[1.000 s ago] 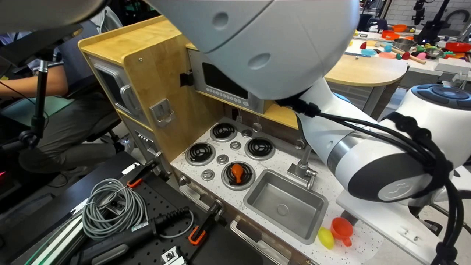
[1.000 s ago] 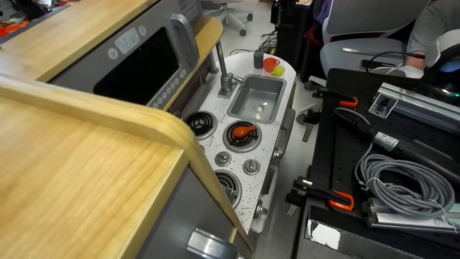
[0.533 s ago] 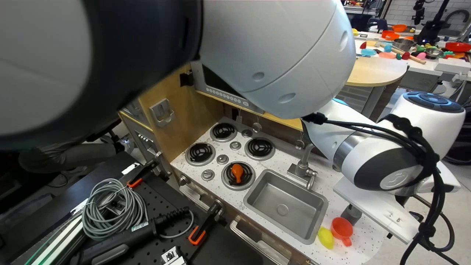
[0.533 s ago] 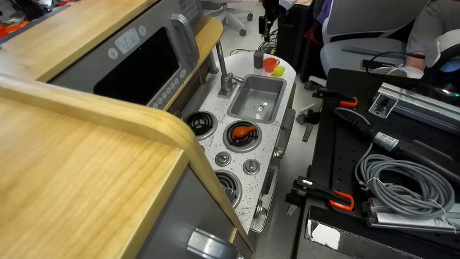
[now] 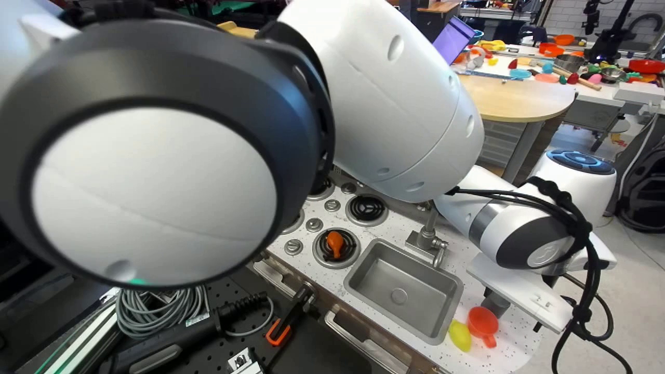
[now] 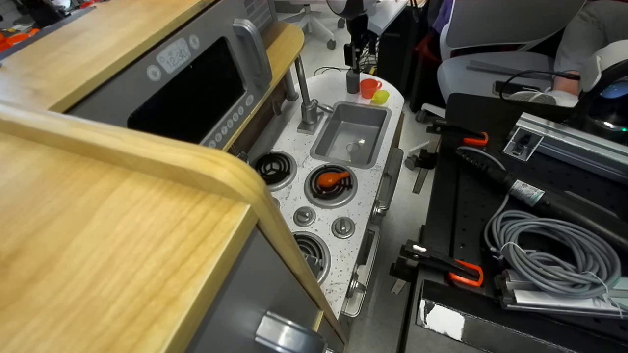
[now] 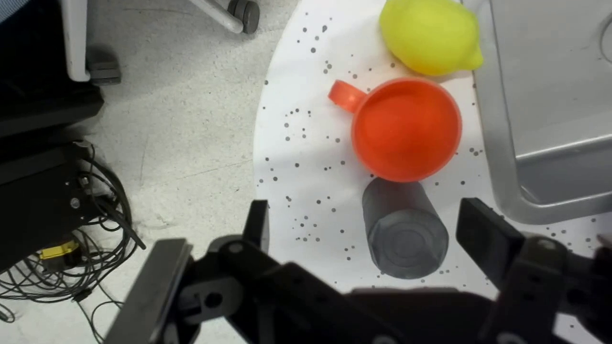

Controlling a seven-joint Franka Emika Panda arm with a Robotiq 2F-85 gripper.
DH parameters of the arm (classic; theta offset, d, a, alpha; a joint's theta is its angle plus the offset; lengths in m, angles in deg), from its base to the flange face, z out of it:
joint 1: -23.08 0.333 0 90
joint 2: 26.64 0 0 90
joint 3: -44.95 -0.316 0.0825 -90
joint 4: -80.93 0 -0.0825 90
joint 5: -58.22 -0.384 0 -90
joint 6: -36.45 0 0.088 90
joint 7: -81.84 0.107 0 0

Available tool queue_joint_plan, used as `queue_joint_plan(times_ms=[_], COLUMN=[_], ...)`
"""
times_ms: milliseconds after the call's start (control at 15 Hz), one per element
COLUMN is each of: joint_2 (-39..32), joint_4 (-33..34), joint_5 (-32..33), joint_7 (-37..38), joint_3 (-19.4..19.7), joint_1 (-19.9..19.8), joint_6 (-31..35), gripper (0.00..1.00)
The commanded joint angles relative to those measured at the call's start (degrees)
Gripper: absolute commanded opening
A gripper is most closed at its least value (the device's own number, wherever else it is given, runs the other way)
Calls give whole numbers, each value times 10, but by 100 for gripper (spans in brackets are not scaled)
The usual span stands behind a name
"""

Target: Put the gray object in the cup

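Cylinder (image 7: 404, 231) upright, long axis vertical; beside red cup (image 7: 406, 130); end effector (image 7: 370, 222) spread wide.

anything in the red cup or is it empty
Empty: the wrist view looks into the red cup and shows only its bare inside.

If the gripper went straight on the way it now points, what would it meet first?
Most likely the gray object, which shows within the span of the open gripper in the wrist view. Depth is unclear; the jaws may pass either side.

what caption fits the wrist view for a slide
Open tool framing a gray cylinder; red cup and yellow lemon nearby.
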Motion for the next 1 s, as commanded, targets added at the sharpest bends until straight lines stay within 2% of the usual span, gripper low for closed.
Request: queue_joint_plan(times_ms=[0, 333, 933], joint_2=[-51, -90, -137], joint_4=[93, 153, 213], joint_5=[21, 23, 38], joint_7=[14, 12, 6], joint_3=[-19, -21, -20], joint_1=[-17, -17, -14], joint_6=[-48, -72, -66], gripper=[100, 100, 100])
